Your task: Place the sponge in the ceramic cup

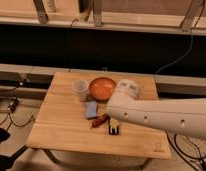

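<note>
The sponge (pixel 91 108), a small light-blue block, lies flat on the wooden table (pixel 66 135), just below the ceramic cup. That cup (pixel 80 89) is whitish, stands upright and sits left of the orange bowl (pixel 102 88). My white arm (pixel 161 116) reaches in from the right. My gripper (pixel 114 120) is at the arm's left end, high over the striped bar and a short way right of the sponge. It does not touch the sponge, which rests free on the table.
A reddish sausage-shaped item (pixel 100 120) lies right below the sponge. The black-and-white striped bar (pixel 114 130) pokes out from under the arm. Cables hang behind the table, and a metal rail runs along the back.
</note>
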Available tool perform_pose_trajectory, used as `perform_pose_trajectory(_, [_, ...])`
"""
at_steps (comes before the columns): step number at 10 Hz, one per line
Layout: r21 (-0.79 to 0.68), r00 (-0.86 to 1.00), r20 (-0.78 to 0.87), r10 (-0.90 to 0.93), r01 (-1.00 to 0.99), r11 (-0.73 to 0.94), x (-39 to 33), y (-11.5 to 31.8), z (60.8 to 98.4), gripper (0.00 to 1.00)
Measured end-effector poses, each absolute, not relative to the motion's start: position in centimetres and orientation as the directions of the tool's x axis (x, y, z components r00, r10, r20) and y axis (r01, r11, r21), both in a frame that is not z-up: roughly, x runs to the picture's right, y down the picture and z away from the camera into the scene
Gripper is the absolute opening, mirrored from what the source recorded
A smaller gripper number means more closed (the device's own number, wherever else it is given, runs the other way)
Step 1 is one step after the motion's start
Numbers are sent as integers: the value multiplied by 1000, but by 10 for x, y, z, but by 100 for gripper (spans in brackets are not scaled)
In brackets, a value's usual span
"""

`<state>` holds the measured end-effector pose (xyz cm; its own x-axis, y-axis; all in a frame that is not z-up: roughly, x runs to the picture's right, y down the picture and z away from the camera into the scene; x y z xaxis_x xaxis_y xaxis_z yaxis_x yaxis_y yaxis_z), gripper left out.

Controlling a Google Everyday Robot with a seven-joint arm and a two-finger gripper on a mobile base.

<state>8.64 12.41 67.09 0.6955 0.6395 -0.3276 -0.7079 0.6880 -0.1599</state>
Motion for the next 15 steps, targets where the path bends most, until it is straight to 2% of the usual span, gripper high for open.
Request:
perform_pose_trajectory(3, [-187, 741, -303, 600, -663, 725, 39, 120, 668, 80])
perform_pose_trajectory(6, [-161, 656, -329, 679, -748, 644, 1, 107, 681, 80])
perform_pose_trajectory(10, [-19, 406, -356, 842, -904, 427, 9, 82, 702, 80])
perform_pose_trajectory(13, [-8, 385, -358, 851, -912, 409, 12, 80, 704, 80])
perform_pose_trajectory(15, [-63, 430, -369, 824, -896, 440, 7, 88, 706, 80])
